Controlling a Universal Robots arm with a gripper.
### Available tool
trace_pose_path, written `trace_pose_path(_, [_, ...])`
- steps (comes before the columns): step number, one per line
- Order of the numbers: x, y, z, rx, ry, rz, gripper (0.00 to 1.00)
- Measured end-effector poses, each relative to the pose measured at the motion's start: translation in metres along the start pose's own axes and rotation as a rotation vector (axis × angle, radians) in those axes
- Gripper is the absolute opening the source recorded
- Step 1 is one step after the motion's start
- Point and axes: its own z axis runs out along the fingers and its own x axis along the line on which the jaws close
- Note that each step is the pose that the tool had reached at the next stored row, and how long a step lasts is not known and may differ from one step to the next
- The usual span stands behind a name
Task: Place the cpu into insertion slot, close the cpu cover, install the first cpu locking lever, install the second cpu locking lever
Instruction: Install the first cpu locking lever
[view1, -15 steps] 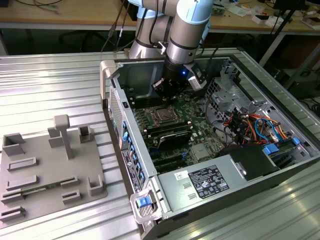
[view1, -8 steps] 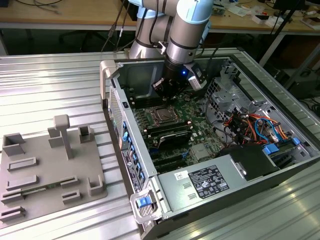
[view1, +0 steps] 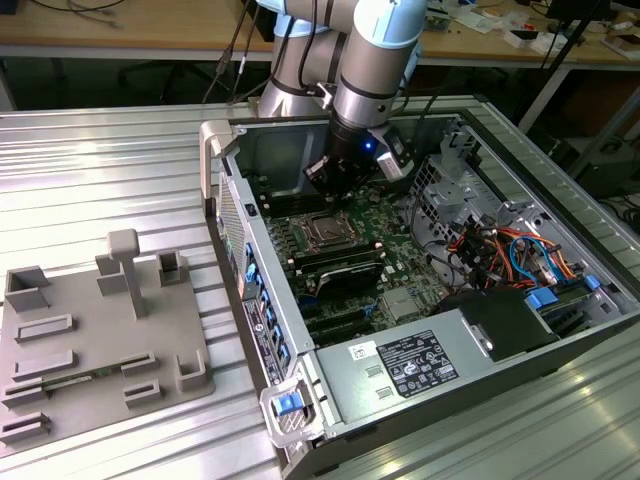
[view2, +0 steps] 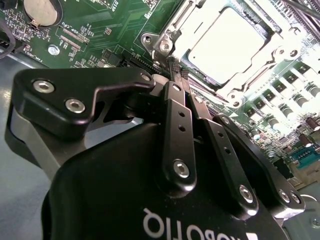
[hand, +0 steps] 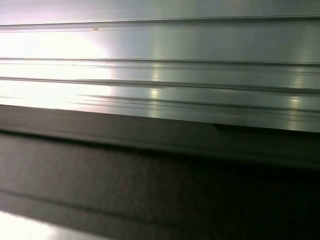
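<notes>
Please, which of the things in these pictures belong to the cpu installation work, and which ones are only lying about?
Belonging to the job:
- claw, shut, close to the socket
- cpu, seated in the insertion slot
- cpu cover, down around the cpu

Only lying about:
- grey fixture tray, outside the case
- power supply
- cable bundle
- coin battery

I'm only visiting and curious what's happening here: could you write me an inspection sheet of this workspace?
Surface: ribbed metal table, open computer case on it.
Job's things: cpu seated in insertion slot; cpu cover looks down.
Clutter: grey fixture tray.
Grippers: gripper shut, at the slot's corner.
Cables: orange and blue wires inside the case.
Surroundings: desks behind.
</notes>
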Motion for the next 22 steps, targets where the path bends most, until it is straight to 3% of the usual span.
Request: trace_pose_path(22, [0.0001, -0.0037, 0.0014, 0.0030, 0.0004, 0.000, 0.11])
